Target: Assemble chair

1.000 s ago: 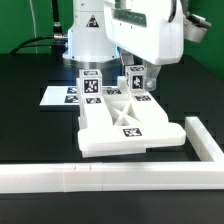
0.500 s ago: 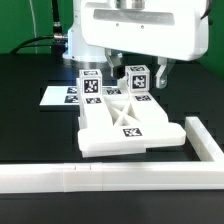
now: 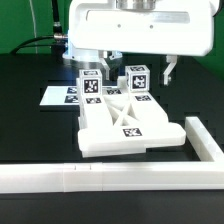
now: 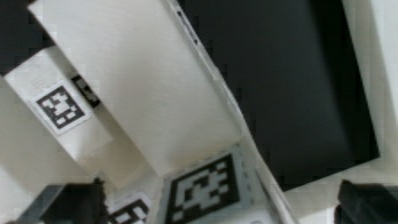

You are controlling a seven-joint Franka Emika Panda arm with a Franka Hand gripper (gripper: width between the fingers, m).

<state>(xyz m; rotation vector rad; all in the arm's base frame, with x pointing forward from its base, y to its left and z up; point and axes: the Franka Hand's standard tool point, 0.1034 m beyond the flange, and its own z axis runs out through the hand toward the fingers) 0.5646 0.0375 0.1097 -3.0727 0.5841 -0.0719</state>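
The chair's glossy white pieces (image 3: 125, 128) lie joined at the table's middle, with an X-braced panel (image 3: 118, 108) on top. Two upright tagged blocks (image 3: 90, 83) (image 3: 137, 77) stand at their far side. My gripper (image 3: 141, 68) hangs open just above, its dark fingers (image 3: 170, 72) straddling the block on the exterior view's right with gaps on both sides. In the wrist view a tagged white piece (image 4: 206, 183) lies between the two fingertips (image 4: 68, 206), and the gripper (image 4: 217, 204) touches nothing. The arm's white hand hides what lies behind the blocks.
A long white L-shaped rail (image 3: 90, 177) runs along the front and turns up the exterior view's right side (image 3: 205, 140). The marker board (image 3: 55, 96) lies flat at the exterior view's left, behind the chair pieces. The robot's base (image 3: 88, 35) stands at the back.
The hand has swung from a tilted pose at the exterior view's right to square over the chair pieces, and its fingers now straddle the right tagged block. The jaws stay wide.
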